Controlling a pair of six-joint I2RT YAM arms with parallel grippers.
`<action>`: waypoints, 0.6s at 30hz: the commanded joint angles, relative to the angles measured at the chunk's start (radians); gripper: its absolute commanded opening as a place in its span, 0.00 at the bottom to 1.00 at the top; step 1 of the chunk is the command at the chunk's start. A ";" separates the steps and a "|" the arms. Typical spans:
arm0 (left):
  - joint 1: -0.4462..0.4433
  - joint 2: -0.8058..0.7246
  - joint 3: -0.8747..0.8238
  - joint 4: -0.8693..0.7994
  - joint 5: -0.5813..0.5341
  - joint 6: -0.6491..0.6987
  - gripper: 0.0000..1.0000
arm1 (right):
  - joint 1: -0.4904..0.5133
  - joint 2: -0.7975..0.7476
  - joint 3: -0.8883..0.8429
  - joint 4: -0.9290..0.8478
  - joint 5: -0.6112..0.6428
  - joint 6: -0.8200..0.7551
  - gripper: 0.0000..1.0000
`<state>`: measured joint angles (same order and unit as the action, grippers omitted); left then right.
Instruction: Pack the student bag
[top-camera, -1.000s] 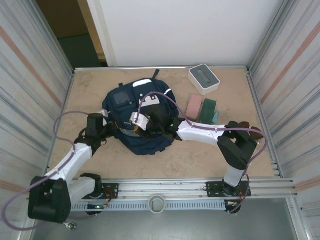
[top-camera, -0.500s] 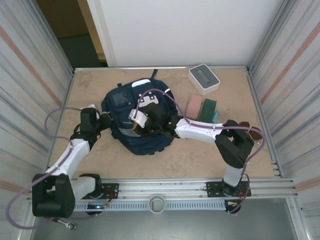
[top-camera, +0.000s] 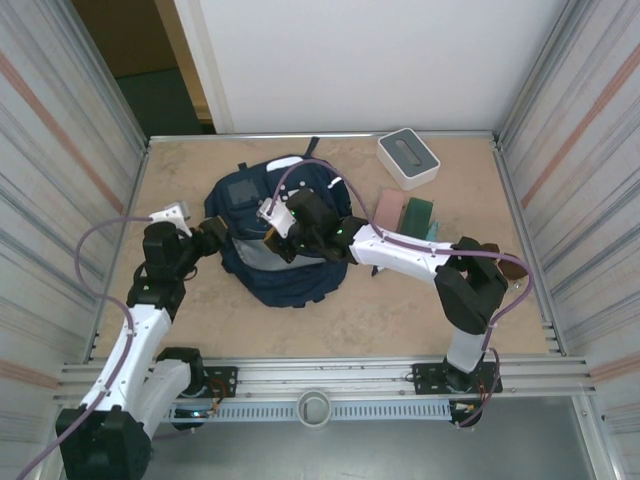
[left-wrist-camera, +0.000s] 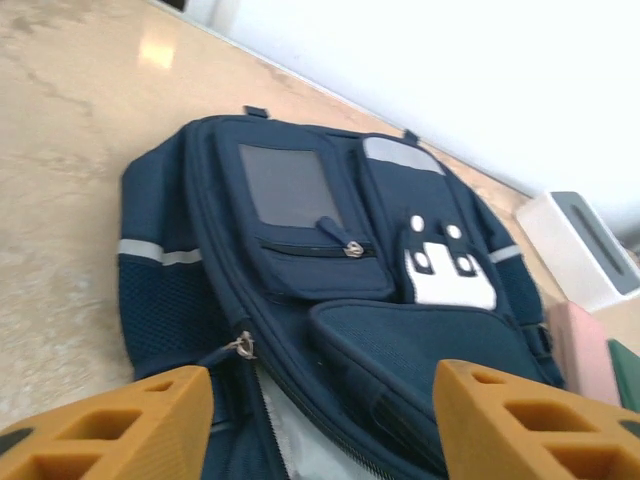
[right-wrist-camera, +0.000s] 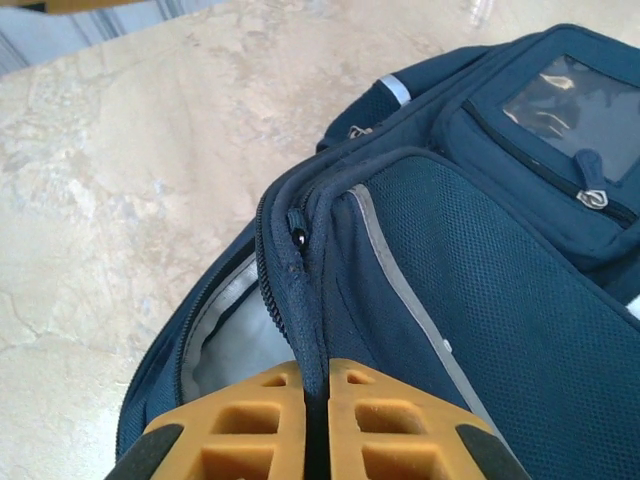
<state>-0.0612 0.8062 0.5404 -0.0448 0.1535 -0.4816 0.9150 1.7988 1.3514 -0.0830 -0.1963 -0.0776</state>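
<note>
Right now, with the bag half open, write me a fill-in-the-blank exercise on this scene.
The right fingers are ____ on the bag at its zipper seam.
The left fingers stand ____, holding nothing.
The box near the far edge is ____ in colour.
Between the bag and the green block lies a ____ block.
Missing words: shut; open; white; pink.

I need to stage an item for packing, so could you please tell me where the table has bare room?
Bare table runs along the front centre, between the student bag and the near rail, and in the back-left corner behind the bag. It is crowded right of the bag: pink item, green item, white box and right arm.
</note>
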 joint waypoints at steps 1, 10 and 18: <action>-0.019 -0.023 -0.031 0.078 0.103 0.039 0.65 | -0.034 0.001 0.081 -0.074 0.014 0.047 0.05; -0.194 -0.011 -0.036 0.186 -0.026 0.424 0.79 | -0.092 -0.007 0.293 -0.358 -0.127 -0.045 0.00; -0.196 0.076 -0.037 0.327 0.101 0.815 0.82 | -0.150 0.010 0.394 -0.461 -0.250 -0.081 0.00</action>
<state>-0.2565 0.8623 0.5007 0.1898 0.1802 0.1165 0.7765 1.8099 1.6833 -0.5152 -0.3733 -0.1413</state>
